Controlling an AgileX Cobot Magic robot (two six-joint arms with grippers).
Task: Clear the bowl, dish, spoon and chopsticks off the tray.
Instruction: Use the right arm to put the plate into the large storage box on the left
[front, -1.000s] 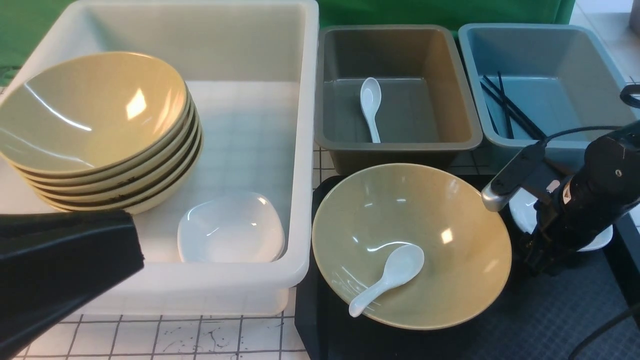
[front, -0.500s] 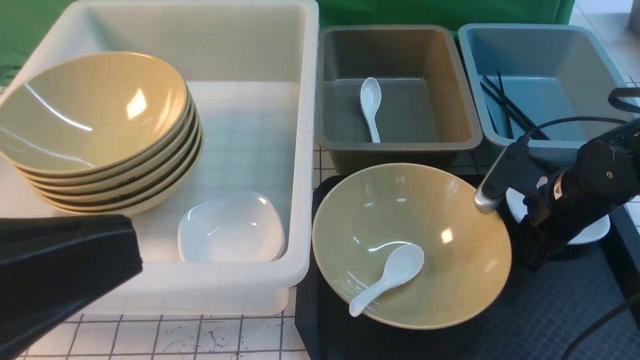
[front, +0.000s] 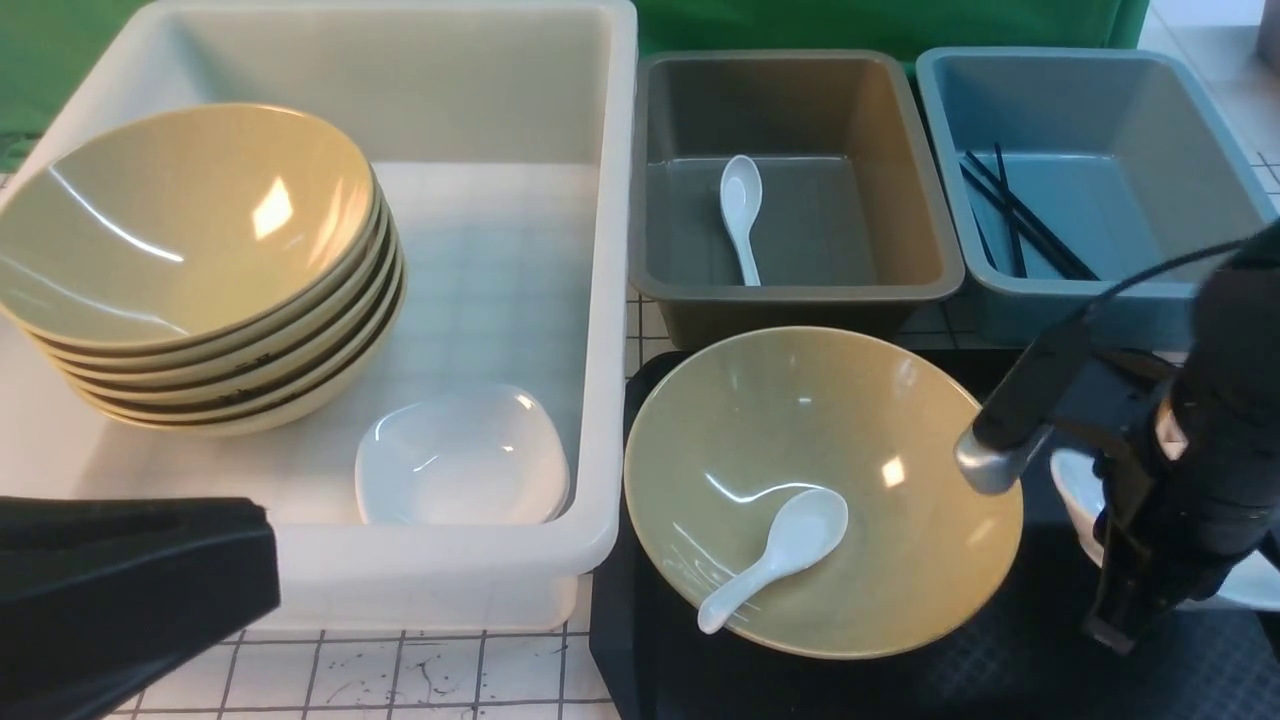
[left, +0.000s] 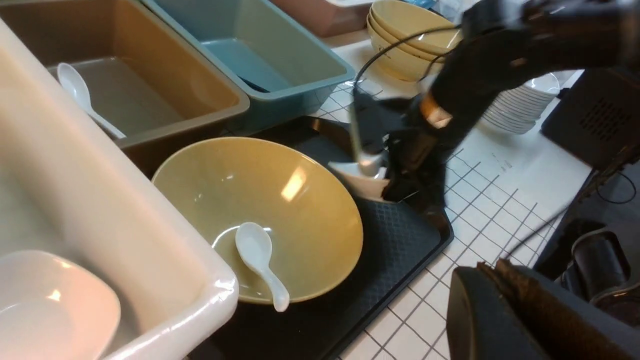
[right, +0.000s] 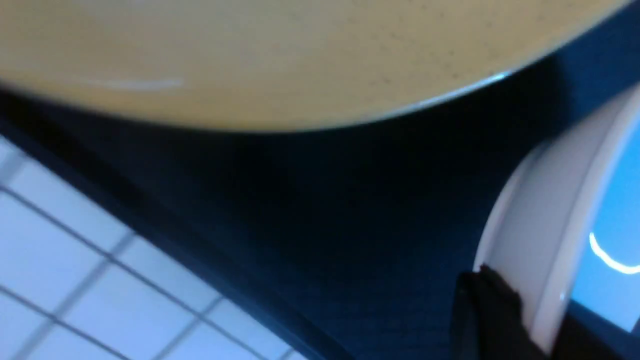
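Left hand (front: 215, 565), a black shape low at the near left in front of the white bin (front: 600, 300), is closed, with nothing seen in it, and takes no part. Beside it, the white bin holds a stack of matching bowls (front: 190, 230) and a small white plate (front: 460, 460). Next comes the tray (front: 900, 680), black and diamond-textured, lying on the gridded table (front: 400, 680). On it sits the bowl (front: 850, 450), wide, shallow and glossy olive-yellow, with the spoon (front: 775, 555), white ceramic, lying inside, its handle toward the near rim. Behind the tray, a grey bin (front: 940, 290) holds a second spoon (front: 742, 210) and a blue bin (front: 1150, 75) holds the chopsticks (front: 1020, 220); none show on the tray. At the far right, the right hand (front: 1115, 590) is closed on the rim of the dish (front: 1072, 485), small, white and glazed, just beside the bowl at the tray's right end. The left wrist camera shows it tilted, one edge raised. The step in hand appears to be clearing the dish. The next move likely calls for raising it clear of the bowl's rim and carrying it to the white bin, with a firm pinch, since the glaze looks slippery.
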